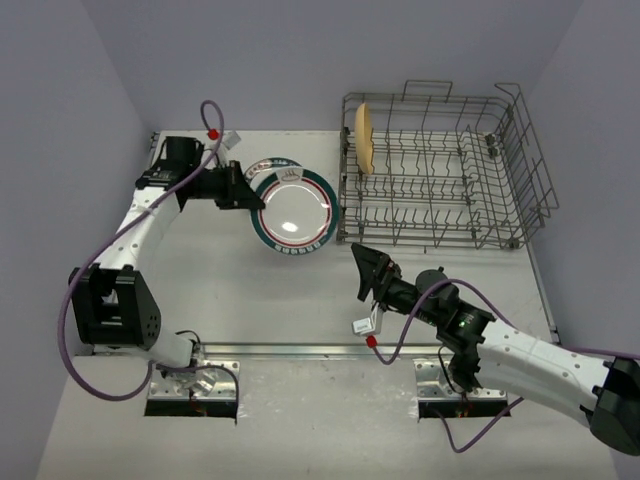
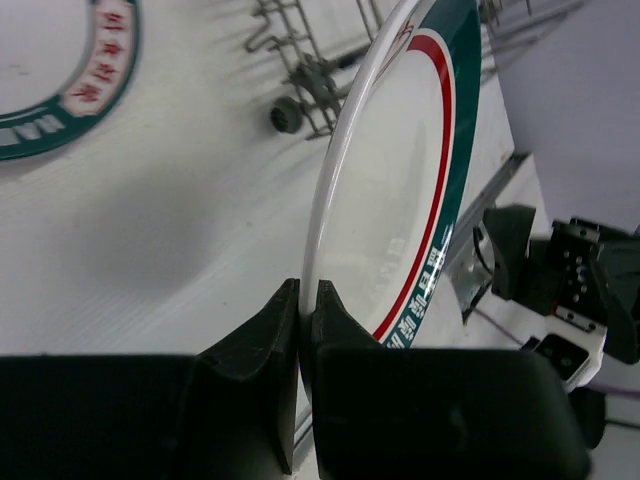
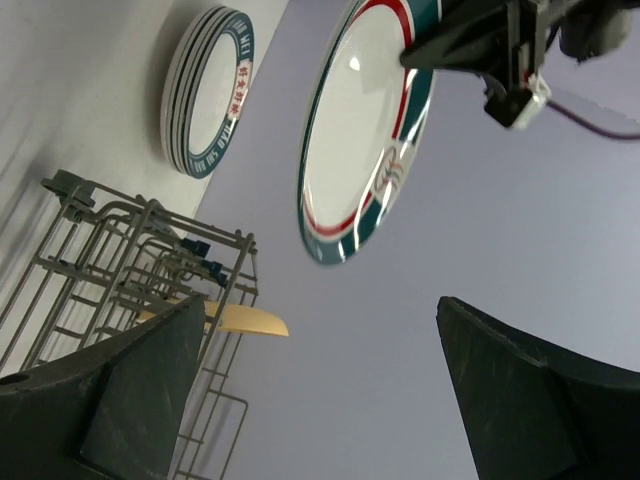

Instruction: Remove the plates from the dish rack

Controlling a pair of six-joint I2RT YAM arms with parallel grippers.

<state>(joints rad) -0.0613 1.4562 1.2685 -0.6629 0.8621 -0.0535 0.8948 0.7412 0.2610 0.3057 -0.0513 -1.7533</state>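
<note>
My left gripper [image 1: 247, 187] is shut on the rim of a white plate with teal and red bands [image 1: 293, 212], held tilted above the table just left of the dish rack [image 1: 440, 170]. The left wrist view shows the jaws [image 2: 308, 300] pinching that plate's edge [image 2: 400, 200]. A stack of teal-rimmed plates [image 1: 268, 166] lies on the table behind it, also in the right wrist view [image 3: 205, 90]. One tan-yellow plate [image 1: 364, 138] stands upright in the rack's far left corner. My right gripper [image 1: 366, 270] is open and empty, in front of the rack.
The grey wire rack fills the back right of the table, close to the right wall. The table's metal front rail [image 1: 300, 350] runs between the two arm bases. Purple cables [image 1: 80, 290] loop beside the left arm.
</note>
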